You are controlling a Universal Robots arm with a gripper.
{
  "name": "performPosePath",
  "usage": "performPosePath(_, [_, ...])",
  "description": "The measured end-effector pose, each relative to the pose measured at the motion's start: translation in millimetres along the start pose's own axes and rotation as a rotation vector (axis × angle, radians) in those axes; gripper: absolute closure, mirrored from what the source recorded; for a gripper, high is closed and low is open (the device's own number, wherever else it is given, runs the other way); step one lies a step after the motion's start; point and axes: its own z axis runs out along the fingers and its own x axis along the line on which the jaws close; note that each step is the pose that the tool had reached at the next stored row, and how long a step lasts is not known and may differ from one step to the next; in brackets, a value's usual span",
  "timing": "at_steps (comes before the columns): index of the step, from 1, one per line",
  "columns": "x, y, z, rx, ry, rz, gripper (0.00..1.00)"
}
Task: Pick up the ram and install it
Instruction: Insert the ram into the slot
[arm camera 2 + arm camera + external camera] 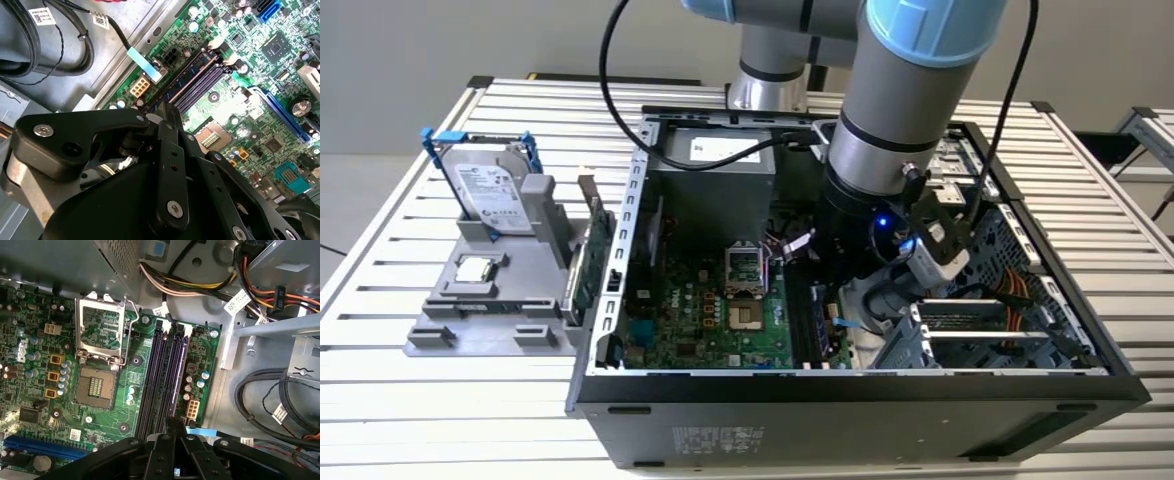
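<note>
The ram (pixel 192 75) is a thin dark blue stick lying along the outermost memory slot of the green motherboard (pixel 30 345), next to the case wall. In the first wrist view the ram (pixel 179 365) runs straight into my fingertips. My gripper (pixel 174 421) is low inside the open computer case (pixel 854 385), its black fingers (pixel 170 150) drawn together across the stick's near end. The white slot latches (pixel 221 48) show at the far end. In the exterior view the gripper (pixel 843 318) sits over the slots, partly hidden by the wrist.
The empty processor socket (pixel 102 335) lies beside the slots. Cable bundles (pixel 280 400) and the drive cage (pixel 987 330) crowd the wall side. Outside the case, a grey fixture (pixel 454 330) holds a silver drive (pixel 491 190), a small square chip (pixel 478 268) and an upright green board (pixel 598 262).
</note>
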Motion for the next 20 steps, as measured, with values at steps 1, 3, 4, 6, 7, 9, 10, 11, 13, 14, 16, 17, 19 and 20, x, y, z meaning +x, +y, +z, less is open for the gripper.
performPosePath(1, [0.0, 0.0, 0.0, 0.0000, 0.0000, 0.000, 1.00])
performPosePath(3, [0.0, 0.0, 0.0, 0.0000, 0.0002, -0.001, 1.00])
performPosePath(4, [0.0, 0.0, 0.0, 0.0000, 0.0001, -0.003, 1.00])
performPosePath(6, [0.0, 0.0, 0.0, 0.0002, -0.0004, -0.017, 1.00])
performPosePath(7, [0.0, 0.0, 0.0, 0.0004, -0.0006, -0.026, 1.00])
performPosePath(9, [0.0, 0.0, 0.0, 0.0006, -0.0013, -0.045, 1.00])
performPosePath(10, [0.0, 0.0, 0.0, 0.0008, -0.0016, -0.055, 1.00])
performPosePath(11, [0.0, 0.0, 0.0, 0.0010, -0.0019, -0.064, 1.00])
performPosePath(13, [0.0, 0.0, 0.0, 0.0012, -0.0024, -0.082, 1.00])
performPosePath(14, [0.0, 0.0, 0.0, 0.0013, -0.0027, -0.091, 1.00])
performPosePath(16, [0.0, 0.0, 0.0, 0.0015, -0.0032, -0.107, 1.00])
performPosePath(17, [0.0, 0.0, 0.0, 0.0016, -0.0035, -0.115, 1.00])
performPosePath(19, [0.0, 0.0, 0.0, 0.0019, -0.0040, -0.130, 1.00])
performPosePath(20, [0.0, 0.0, 0.0, 0.0020, -0.0042, -0.138, 1.00])
